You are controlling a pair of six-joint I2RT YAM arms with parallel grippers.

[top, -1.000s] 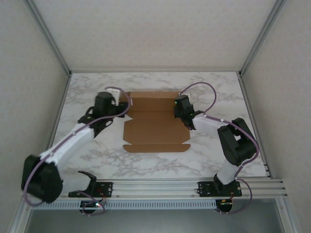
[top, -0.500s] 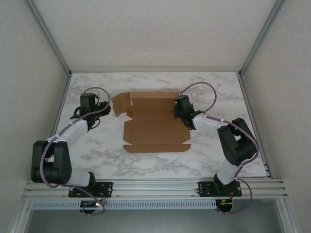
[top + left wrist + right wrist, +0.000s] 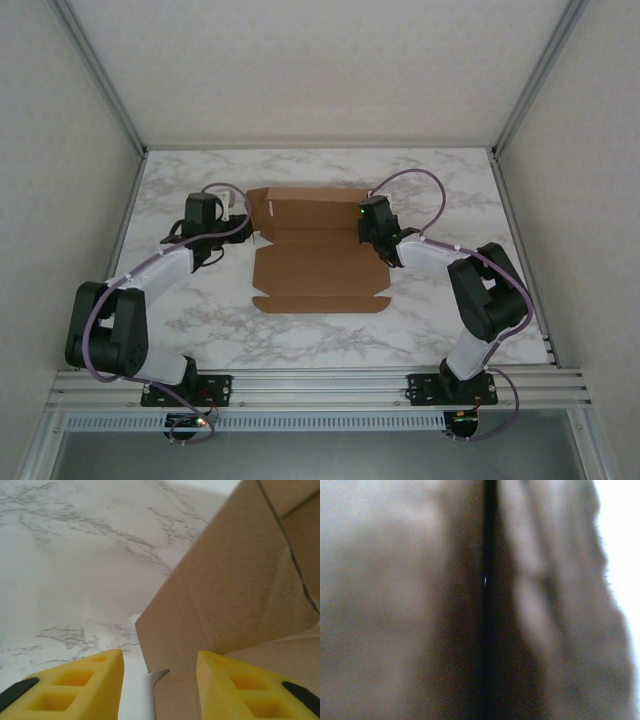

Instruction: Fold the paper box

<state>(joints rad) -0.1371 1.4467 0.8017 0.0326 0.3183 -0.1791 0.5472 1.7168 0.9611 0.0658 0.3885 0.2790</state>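
- The left gripper [image 3: 245, 218] sits at the left side of the paper box [image 3: 318, 265]. Its yellow fingers [image 3: 75, 687] are partly apart and hold nothing. The edge of a tipped-up side flap [image 3: 225, 580] pokes into the gap between them.
- The paper box lies in the middle of the marble table [image 3: 190, 320]. It is open and mostly flat.
- I think the box is light and thin. It should bend easily along its creases, and it may slide on the smooth table. A good place to hold it is a flap near its free edge, pinched gently so it does not crumple.
- The right gripper [image 3: 370, 230] is at the right side of the box, squeezed closed. The close view there is too blurry to tell if it pinches cardboard.
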